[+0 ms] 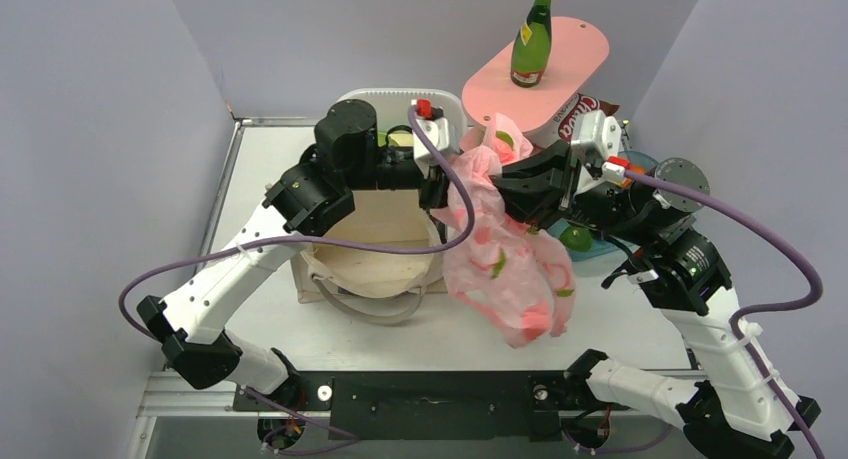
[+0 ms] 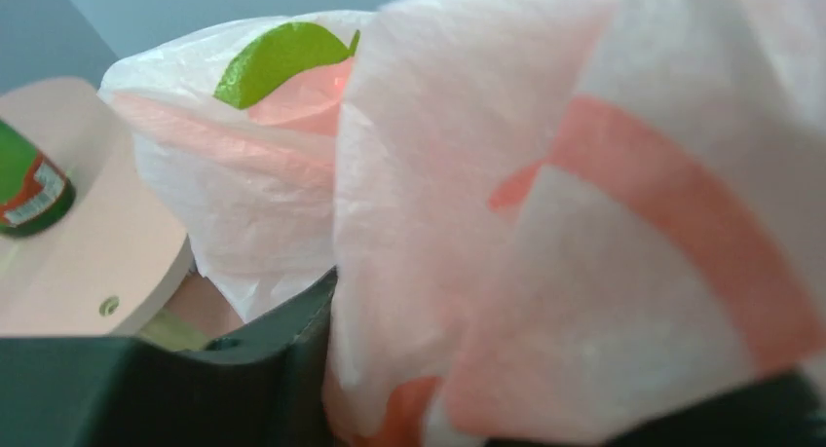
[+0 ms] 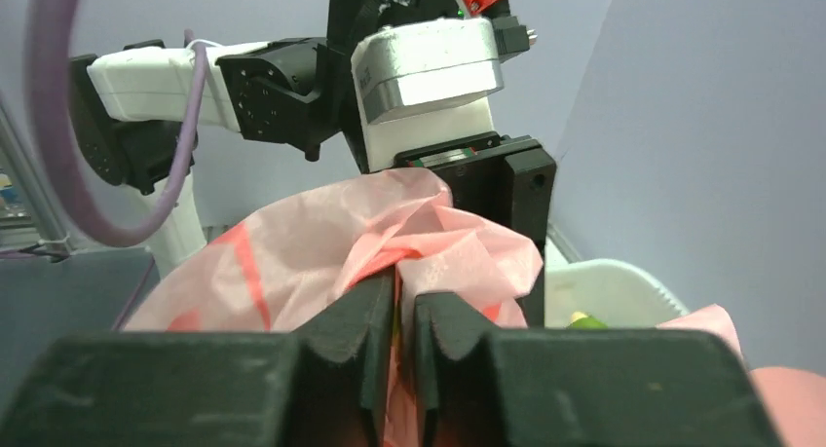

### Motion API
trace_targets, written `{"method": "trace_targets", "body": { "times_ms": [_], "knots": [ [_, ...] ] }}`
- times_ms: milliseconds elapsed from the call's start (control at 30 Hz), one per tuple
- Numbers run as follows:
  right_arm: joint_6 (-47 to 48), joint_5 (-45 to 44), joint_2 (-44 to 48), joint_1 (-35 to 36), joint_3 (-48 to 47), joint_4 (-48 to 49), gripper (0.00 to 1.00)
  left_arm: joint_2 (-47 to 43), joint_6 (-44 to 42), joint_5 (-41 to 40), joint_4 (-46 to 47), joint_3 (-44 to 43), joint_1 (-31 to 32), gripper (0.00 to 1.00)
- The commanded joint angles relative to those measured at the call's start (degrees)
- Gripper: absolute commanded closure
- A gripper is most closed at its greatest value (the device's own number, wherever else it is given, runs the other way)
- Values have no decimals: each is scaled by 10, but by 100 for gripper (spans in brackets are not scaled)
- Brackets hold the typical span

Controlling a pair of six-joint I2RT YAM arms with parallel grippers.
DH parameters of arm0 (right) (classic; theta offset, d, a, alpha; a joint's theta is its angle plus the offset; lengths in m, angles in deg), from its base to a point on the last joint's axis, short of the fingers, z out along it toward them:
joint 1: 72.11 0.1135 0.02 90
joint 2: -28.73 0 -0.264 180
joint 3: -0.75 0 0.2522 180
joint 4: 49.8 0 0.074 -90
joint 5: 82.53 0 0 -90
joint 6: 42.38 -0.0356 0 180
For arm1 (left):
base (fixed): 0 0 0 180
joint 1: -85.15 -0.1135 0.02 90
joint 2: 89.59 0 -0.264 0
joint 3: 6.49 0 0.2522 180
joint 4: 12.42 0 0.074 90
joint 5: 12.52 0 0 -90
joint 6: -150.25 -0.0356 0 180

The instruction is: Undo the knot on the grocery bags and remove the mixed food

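Black fingers [image 3: 356,335] of the right gripper [image 3: 404,296] are filling the bottom of the right wrist view. They are standing almost together and pinching a fold of the pink carrier bag [image 3: 312,252] in the narrow slit between them.

From above, the right arm is rising from its base at the near right corner, bending at a raised elbow and reaching leftward across the table [image 1: 260,159]. Its wrist is pointing sideways at the bag's gathered top. The left arm is swinging out to the left from its base, then angling back in over the beige canvas tote [image 1: 375,249]. The left gripper [image 1: 438,194] is pointing sideways at the same bunched top, just beside the right gripper.

Pink film is crowding the left wrist view between that gripper's dark fingers [image 2: 195,389], which are standing somewhat apart. Whether they are clamping the film I cannot tell.

The bag is hanging between the two grippers, right of the tote, thin and crumpled, with red and green print showing. Its lower end is drooping toward the near edge of the table, and I cannot tell whether it is touching.

Behind, the green bottle [image 1: 532,39] is standing upright on a pink board [image 1: 580,54], and the dark crisp packet [image 1: 582,107] is lying under that board.
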Motion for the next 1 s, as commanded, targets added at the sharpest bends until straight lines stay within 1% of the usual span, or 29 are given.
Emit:
{"method": "trace_targets", "body": {
  "times_ms": [0, 33, 67, 100, 133, 167, 200, 233, 267, 300, 400, 433, 467, 500, 533, 567, 600, 633, 667, 700, 767, 867, 900, 967],
  "knots": [
    [-4, -37, 10, 2, -36, 51, 79, -35, -5, 49, -15, 0, -38, 84],
    [1, -67, 14, -3, -43, 49, 71, -44, -8, 47, -34, 0, -44, 98],
    [2, -80, 16, -18, -46, 48, 56, -49, -8, 45, -40, 1, -60, 100],
    [0, -99, 20, -29, -53, 46, 49, -60, -7, 52, -53, 2, -69, 100],
    [-5, -107, 21, -60, -55, 46, 38, -64, -4, 56, -61, 0, -89, 100],
    [-21, -119, 25, -76, -55, 46, 34, -73, 0, 61, -75, -1, -100, 100],
    [-29, -127, 25, -109, -51, 43, 29, -79, 14, 64, -85, -6, -124, 100],
    [-44, -132, 26, -138, -48, 40, 27, -88, 22, 72, -91, -14, -137, 100],
    [-55, -141, 26, -149, -43, 28, 26, -91, 38, 76, -111, -20, -165, 100],
    [-58, -145, 24, -165, -41, 20, 25, -96, 46, 84, -124, -36, -179, 100],
    [-67, -160, 10, -177, -30, -31, 24, -97, 88, 98, -205, -66, -256, 100],
    [-67, -154, 6, -179, -24, -36, 24, -100, 94, 96, -219, -69, -286, 100],
    [-66, -140, 4, -179, -8, -40, 24, -103, 107, 92, -241, -67, -299, 100],
    [-67, -134, 0, -179, 0, -41, 23, -113, 127, 81, -245, -52, -327, 100],
    [-72, -125, -6, -179, 17, -43, 23, -120, 135, 75, -244, -41, -340, 100],
    [-74, -120, -9, -178, 25, -44, 22, -136, 147, 64, -239, -13, -366, 100],
    [-78, -110, -20, -177, 37, -51, 22, -145, 149, 58, -224, 3, -379, 100],
    [-83, -107, -25, -175, 41, -54, 22, -165, 150, 36, -217, 34, -396, 100],
    [-92, -103, -38, -173, 48, -60, 22, -175, 146, 16, -203, 50, -400, 100],
    [-95, -102, -44, -165, 52, -62, 23, -196, 132, -24, -197, 77, -405, 100],
    [-95, -120, -59, -141, 66, -72, 23, -224, 101, -61, -189, 110, -407, 100],
    [-74, -148, -75, -81, 84, -73, 23, -260, 65, -74, -193, 159, -407, 100],
    [-69, -156, -78, -73, 92, -71, 23, -267, 52, -84, -192, 170, -406, 100],
    [-63, -167, -89, -54, 96, -75, 23, -281, 19, -128, -196, 203, -405, 100]
  ]
}}
